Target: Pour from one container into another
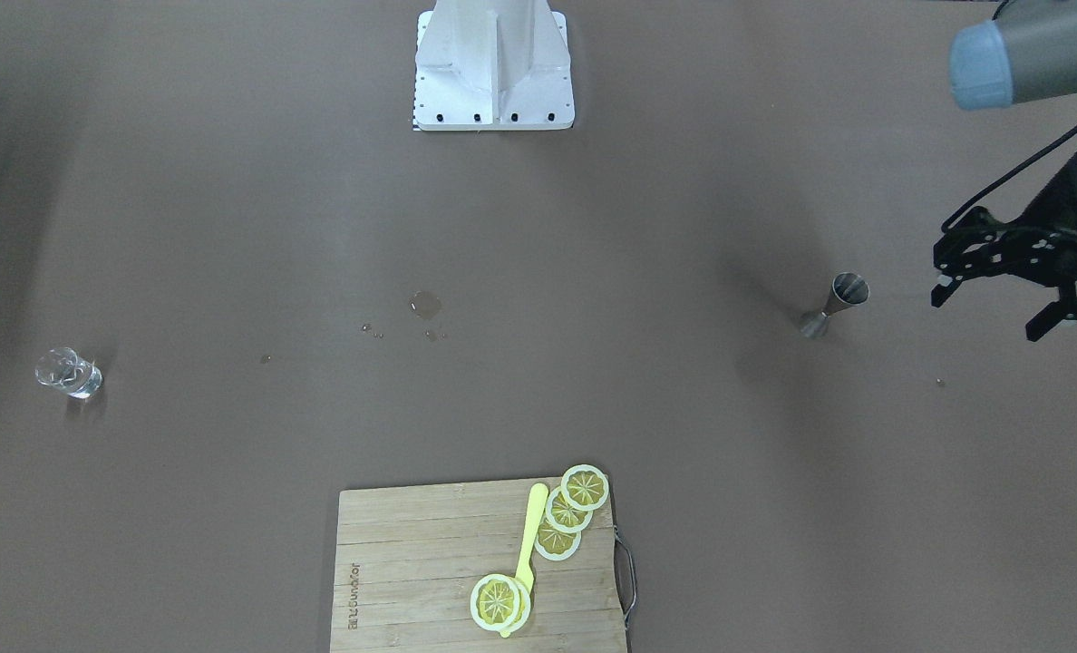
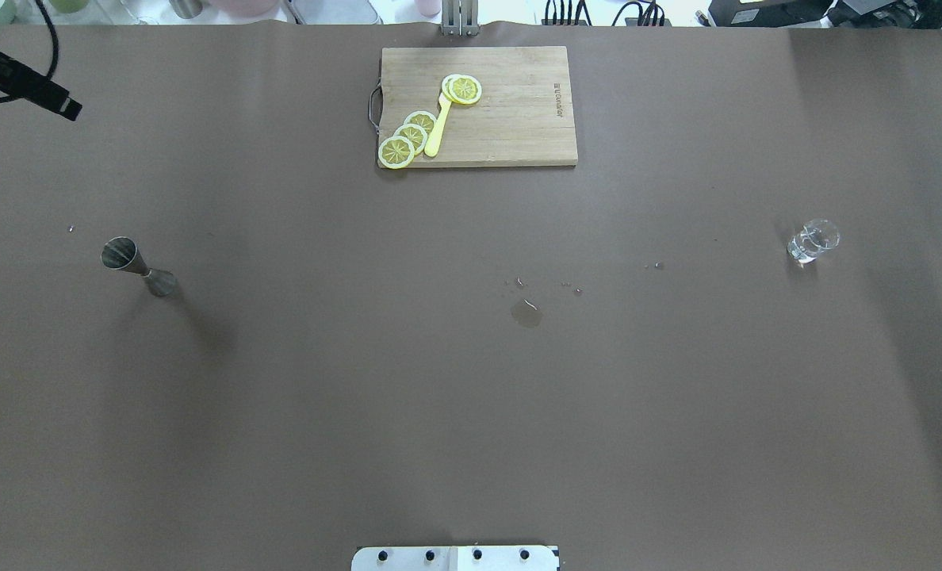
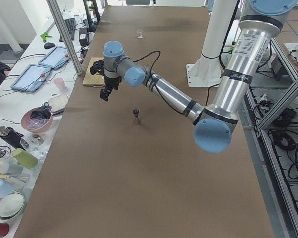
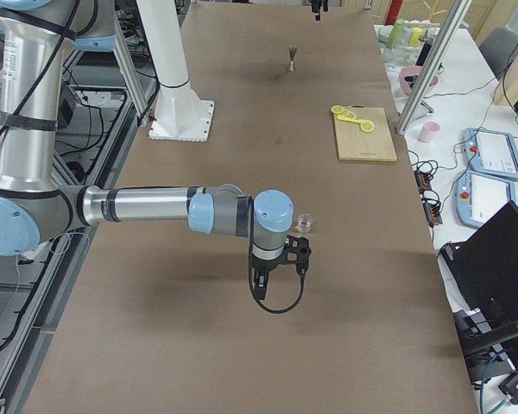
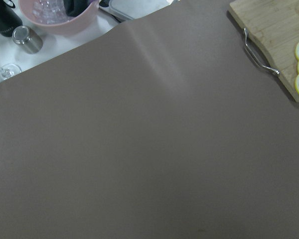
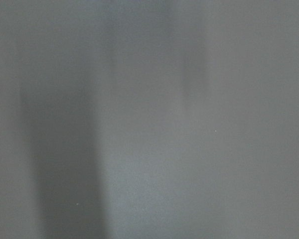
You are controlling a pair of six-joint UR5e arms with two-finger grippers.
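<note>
On the robot's left part of the brown surface point(image 2: 471, 444), a steel jigger point(image 1: 833, 304), upright and standing free. Beside it toward the surface's end, raised off the surface and apart from the jigger, the left jaws: spread wide, pinching nothing. Far across, on the robot's right part, a clear glass cup point(image 2: 812, 240), also upright, well apart from the jigger. Near that cup in the right-end view, the right jaws, hanging from the near arm above the surface. They are spread wide, with only blurred grey in that arm's wrist view. Roughly midway between jigger and cup, a small puddle point(image 2: 526, 312) with a few droplets point(image 2: 570, 287) close by. At the edge farthest from the robot, a wooden cutting board point(image 2: 518, 127) carrying lemon slices point(image 2: 396, 151) and a yellow utensil point(image 2: 437, 131), one slice lying over the utensil's far end.
</note>
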